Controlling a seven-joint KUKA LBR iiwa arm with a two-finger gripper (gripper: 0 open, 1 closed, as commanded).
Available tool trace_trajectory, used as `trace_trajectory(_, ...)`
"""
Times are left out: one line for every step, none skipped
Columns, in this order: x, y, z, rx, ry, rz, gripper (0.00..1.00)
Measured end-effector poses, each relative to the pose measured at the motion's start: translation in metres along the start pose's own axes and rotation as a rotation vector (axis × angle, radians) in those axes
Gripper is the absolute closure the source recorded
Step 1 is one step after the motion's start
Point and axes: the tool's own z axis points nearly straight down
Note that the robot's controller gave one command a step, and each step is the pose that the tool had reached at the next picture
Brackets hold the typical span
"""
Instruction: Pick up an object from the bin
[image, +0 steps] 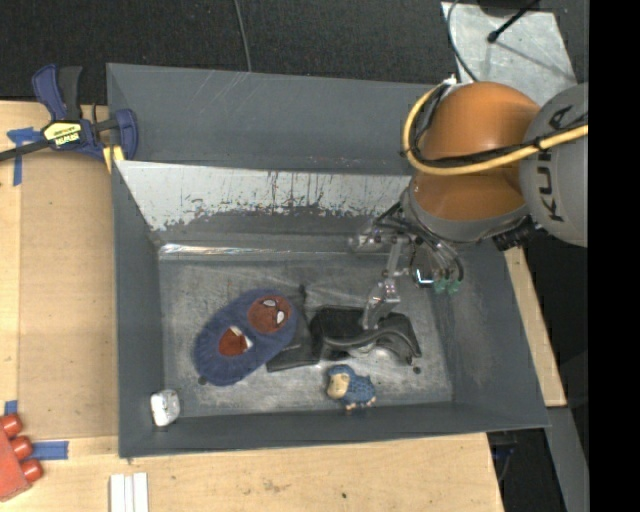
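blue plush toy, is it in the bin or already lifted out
In the bin: the blue plush toy lies flat on the floor of the bin, left of the gripper and apart from it.

The arm (560, 175) stretched in from the right, its last pale grey link carrying dark lettering on its side. At the wrist sat a rounded orange cover (470, 150), bulging toward the camera, with a yellow cable (455, 166) looped round it and a dark cable running beside that. Below the cover a cluster of thin metal parts and wiring hung down and to the left, ending in the gripper (382, 300), which pointed downward, set slightly left of the wrist. A small green fitting (445, 287) showed just under the cover's lower edge.
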Motion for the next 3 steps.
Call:
trace_trajectory(0.016, -0.004, 0.114, 0.0, -0.015, -0.057, 0.0)
trace_trajectory(0.019, 0.037, 0.1, -0.002, -0.011, 0.09, 0.0)
trace_trajectory(-0.014, 0.128, 0.09, -0.005, -0.012, 0.157, 0.0)
